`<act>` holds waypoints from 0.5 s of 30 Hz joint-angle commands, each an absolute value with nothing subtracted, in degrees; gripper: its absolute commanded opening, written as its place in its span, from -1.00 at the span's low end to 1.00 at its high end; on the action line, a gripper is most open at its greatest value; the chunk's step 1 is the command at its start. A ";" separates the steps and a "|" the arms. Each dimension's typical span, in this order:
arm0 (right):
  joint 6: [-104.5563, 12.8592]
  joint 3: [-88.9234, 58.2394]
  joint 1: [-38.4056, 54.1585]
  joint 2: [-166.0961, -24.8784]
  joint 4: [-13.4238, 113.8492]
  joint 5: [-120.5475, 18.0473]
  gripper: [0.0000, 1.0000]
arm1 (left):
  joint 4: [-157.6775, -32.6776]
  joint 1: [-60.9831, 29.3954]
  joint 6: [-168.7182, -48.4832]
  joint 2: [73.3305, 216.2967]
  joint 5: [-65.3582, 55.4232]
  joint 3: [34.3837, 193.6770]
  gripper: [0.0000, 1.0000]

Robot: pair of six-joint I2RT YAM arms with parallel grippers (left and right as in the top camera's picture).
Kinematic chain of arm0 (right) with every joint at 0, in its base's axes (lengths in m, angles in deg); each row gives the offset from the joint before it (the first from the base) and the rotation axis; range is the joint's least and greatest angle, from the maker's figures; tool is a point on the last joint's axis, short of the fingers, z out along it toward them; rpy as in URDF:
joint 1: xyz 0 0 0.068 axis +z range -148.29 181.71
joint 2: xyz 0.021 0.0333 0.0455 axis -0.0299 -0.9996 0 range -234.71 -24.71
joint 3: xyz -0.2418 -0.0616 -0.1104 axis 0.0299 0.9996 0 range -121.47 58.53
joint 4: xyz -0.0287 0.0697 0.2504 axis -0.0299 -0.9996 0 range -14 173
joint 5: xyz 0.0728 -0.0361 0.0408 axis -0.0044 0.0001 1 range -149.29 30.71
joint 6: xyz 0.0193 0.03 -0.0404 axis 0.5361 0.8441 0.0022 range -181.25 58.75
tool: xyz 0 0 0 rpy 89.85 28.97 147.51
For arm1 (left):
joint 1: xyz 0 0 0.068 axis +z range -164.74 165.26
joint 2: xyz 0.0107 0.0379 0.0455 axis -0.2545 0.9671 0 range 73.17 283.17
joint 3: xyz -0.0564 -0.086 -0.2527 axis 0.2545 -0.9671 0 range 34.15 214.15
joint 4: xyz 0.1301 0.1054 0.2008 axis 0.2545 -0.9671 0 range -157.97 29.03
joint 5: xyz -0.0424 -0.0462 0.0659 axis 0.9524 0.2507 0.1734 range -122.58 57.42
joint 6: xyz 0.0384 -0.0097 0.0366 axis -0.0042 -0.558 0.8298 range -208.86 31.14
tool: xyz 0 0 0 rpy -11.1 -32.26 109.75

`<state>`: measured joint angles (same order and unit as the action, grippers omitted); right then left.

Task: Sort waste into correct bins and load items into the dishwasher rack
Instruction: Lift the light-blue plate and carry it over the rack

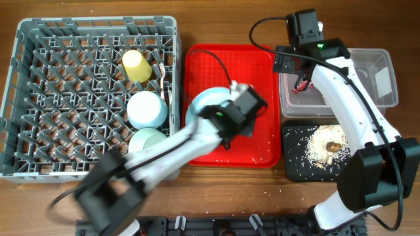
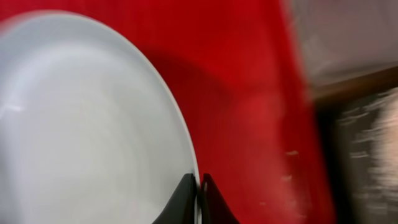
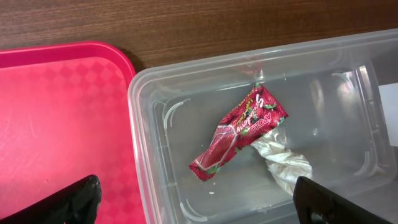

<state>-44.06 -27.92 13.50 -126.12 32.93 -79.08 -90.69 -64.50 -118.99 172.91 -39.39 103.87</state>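
- Plate (image 2: 93,124), light blue and round, lies over the red tray (image 2: 249,93). Its rim sits between the two dark fingers (image 2: 181,198) of the left gripper (image 2: 199,185), which we see pinched narrow on that rim.
- Right gripper (image 3: 196,190) hangs just right of the red tray, over the clear tub (image 3: 146,162). Its fingers stand wide and grip nothing, one at each lower corner of its wrist view.
- The right wrist view clearly shows us the tub's contents: one red wrapper (image 3: 239,134) and one white tissue (image 3: 283,163), touching each other.
- Only the left wrist view shows the pinch on the rim; overhead, the blurred arm covers it.
- Only the overhead view shows the rack (image 1: 98,23), left of the red tray. It also shows the black tray (image 1: 295,167), off the red tray's right near corner, strewn with rice scraps (image 1: 326,141).
- We count in the rack one yellow cup (image 1: 136,65), one light blue bowl (image 1: 146,109) and one pale green bowl (image 1: 147,139); one plate in all.
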 commanded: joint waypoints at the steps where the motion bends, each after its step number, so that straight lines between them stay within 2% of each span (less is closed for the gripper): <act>1: -44.73 -28.23 13.31 -125.75 33.07 -80.00 1.00 | -90.58 -56.79 -119.15 157.89 -28.14 107.06 -0.92; 6: -44.73 -28.25 13.37 -125.75 33.07 -80.00 1.00 | -90.60 -37.92 -119.17 148.37 -0.68 107.10 -0.92; 7: -44.71 -28.23 13.37 -125.75 33.07 -80.00 1.00 | -90.60 -28.63 -119.17 148.04 11.56 107.08 -0.92; 10: -44.73 -28.25 13.35 -125.75 33.07 -80.00 1.00 | -90.58 -15.85 -119.17 151.18 27.05 107.08 -0.92; 15: -44.73 -28.25 13.37 -125.75 33.07 -80.00 1.00 | -86.10 -6.10 -118.97 160.58 43.14 107.08 -0.92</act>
<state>-44.06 -27.92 13.50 -126.12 32.96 -79.08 -89.68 -9.79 -119.26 154.97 24.65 106.99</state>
